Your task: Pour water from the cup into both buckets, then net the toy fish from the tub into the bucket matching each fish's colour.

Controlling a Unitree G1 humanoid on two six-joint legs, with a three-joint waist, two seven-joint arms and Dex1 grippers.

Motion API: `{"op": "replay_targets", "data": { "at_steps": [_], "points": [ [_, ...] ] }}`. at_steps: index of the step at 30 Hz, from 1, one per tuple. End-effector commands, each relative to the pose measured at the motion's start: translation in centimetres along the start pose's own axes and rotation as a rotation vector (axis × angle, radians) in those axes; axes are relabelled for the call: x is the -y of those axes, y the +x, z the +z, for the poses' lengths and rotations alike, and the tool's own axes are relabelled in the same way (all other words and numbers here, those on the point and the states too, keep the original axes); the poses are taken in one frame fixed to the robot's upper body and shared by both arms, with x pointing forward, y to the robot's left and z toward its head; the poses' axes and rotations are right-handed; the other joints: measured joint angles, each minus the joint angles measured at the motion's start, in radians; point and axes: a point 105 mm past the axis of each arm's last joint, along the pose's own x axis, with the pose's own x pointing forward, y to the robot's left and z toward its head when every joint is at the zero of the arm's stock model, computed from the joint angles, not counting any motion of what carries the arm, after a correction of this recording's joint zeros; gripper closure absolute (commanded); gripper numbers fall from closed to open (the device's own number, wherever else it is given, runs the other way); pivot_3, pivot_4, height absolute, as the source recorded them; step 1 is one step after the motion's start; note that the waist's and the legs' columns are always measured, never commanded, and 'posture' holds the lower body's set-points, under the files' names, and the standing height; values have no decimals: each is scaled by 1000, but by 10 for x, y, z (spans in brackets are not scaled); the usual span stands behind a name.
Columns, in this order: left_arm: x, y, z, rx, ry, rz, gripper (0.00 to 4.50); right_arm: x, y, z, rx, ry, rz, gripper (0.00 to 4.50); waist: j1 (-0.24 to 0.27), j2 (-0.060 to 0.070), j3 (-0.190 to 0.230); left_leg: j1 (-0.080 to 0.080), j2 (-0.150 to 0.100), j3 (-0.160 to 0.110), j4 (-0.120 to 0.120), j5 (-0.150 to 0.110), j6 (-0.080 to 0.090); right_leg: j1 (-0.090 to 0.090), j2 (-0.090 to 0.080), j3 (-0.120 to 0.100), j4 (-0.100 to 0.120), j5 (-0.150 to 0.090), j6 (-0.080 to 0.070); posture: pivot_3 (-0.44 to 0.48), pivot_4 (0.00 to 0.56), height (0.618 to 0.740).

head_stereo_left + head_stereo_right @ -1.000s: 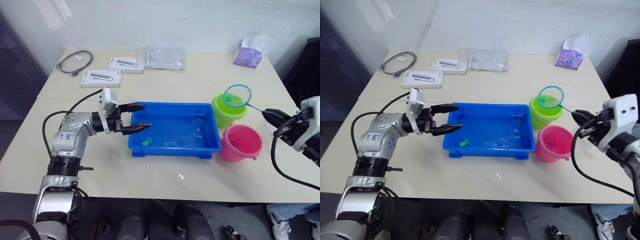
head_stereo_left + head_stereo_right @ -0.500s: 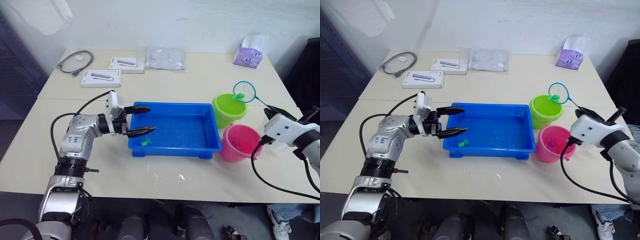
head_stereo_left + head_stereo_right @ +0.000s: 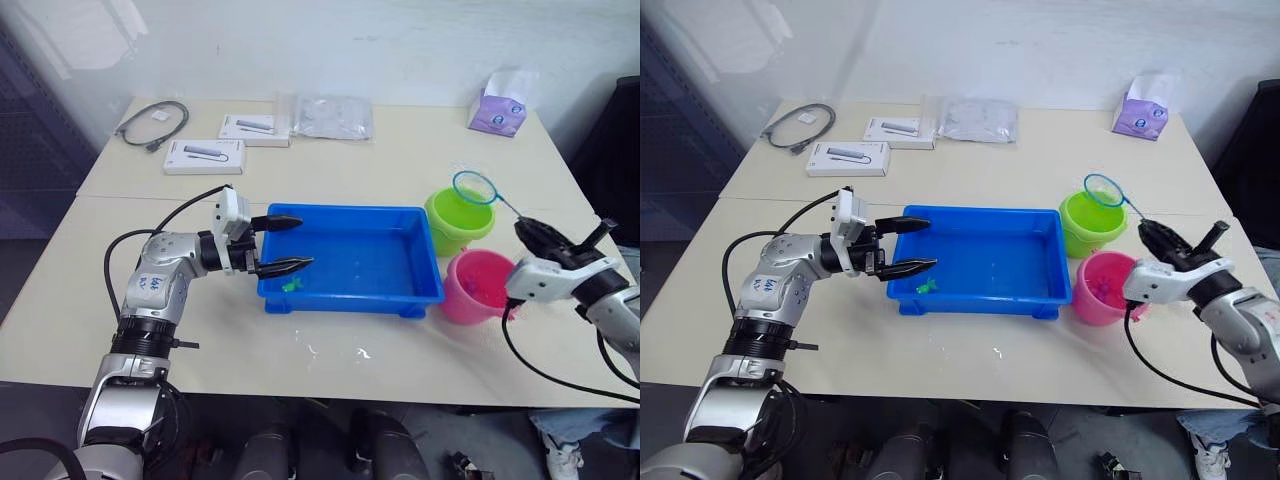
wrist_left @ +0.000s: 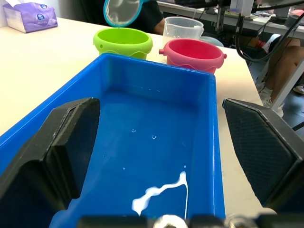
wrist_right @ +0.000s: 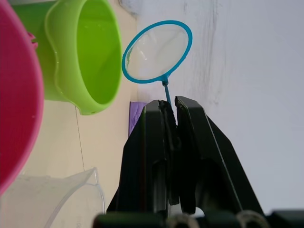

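Observation:
The blue tub holds shallow water and a small green toy fish near its left end. My left gripper is open and reaches over the tub's left rim, just above that fish. The lime green bucket and the pink bucket stand right of the tub. My right gripper is shut on the thin blue handle of the net. The blue hoop of the net hangs over the green bucket, its mesh empty. The clear cup stands right of the pink bucket.
At the back of the table lie a purple tissue pack, a clear plastic bag, two white boxes and a coiled grey cable. Small water splashes mark the table in front of the tub.
The right wrist has turned and the net hoop has tipped over the green bucket. The green fish seen in the mesh earlier is gone from it. The left gripper edged further over the tub.

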Motion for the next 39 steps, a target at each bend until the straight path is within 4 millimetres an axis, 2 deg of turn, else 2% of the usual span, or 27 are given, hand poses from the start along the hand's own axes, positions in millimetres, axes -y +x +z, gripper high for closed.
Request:
{"op": "replay_targets", "data": {
  "at_steps": [1,4,6,8,12,16,19,24,27,30,33,39],
  "points": [
    [-1,-3,9,11,46,7,52,26,1,11,34,250,-107,4500,0,0,0,0,0,0,0,0,0,0,0,0,0,0,0,0,150,740],
    [-2,-13,7,-6,45,19,52,37,7,33,121,687,-125,4500,-3,0,0,0,1,-1,0,0,0,1,1,-1,0,0,0,0,150,740],
    [-1,-22,8,-14,42,24,52,35,12,55,198,950,-25,4500,-7,0,0,1,1,-1,0,0,0,1,1,-1,0,0,0,0,150,740],
    [1,-34,5,-38,36,28,52,25,15,79,239,1093,132,4500,-13,1,0,0,1,-1,0,0,0,1,0,-1,0,0,0,0,150,740],
    [1,-57,-4,-101,31,53,52,2,16,114,237,1191,408,4500,-14,1,0,0,1,-3,0,0,1,1,-1,-2,0,0,-1,0,150,740],
    [3,-83,-12,-172,26,96,52,-17,26,132,182,1180,552,4500,-16,1,0,0,1,-3,0,-1,2,0,-2,-2,0,0,-1,0,150,740],
    [8,-92,-15,-202,21,99,52,-31,30,141,144,1106,661,4500,-17,1,0,-1,0,-3,0,-1,2,0,-3,-2,0,0,-1,0,150,740],
    [16,-95,-19,-230,19,93,52,-45,41,150,117,979,754,4500,-17,1,0,-2,0,-3,0,-1,2,-1,-4,-3,-1,0,-1,0,150,740],
    [19,-94,-20,-231,18,94,52,-56,53,162,126,998,797,4500,-19,0,0,-2,0,-2,0,-1,2,-2,-3,-3,0,0,-1,0,150,740],
    [20,-92,-20,-235,19,93,52,-67,56,170,146,944,868,4500,-21,0,0,-3,0,-2,0,-1,2,-3,-3,-3,0,0,-1,0,150,740],
    [21,-90,-18,-246,27,83,52,-68,60,186,195,958,921,4500,-21,0,0,-3,0,-1,0,-1,2,-3,-3,-4,0,0,-1,0,150,740],
    [24,-88,-17,-304,80,43,52,-69,62,203,249,985,1008,4500,-21,0,0,-3,0,-2,0,-1,2,-3,-3,-4,0,0,-1,0,150,740]
  ]
}}
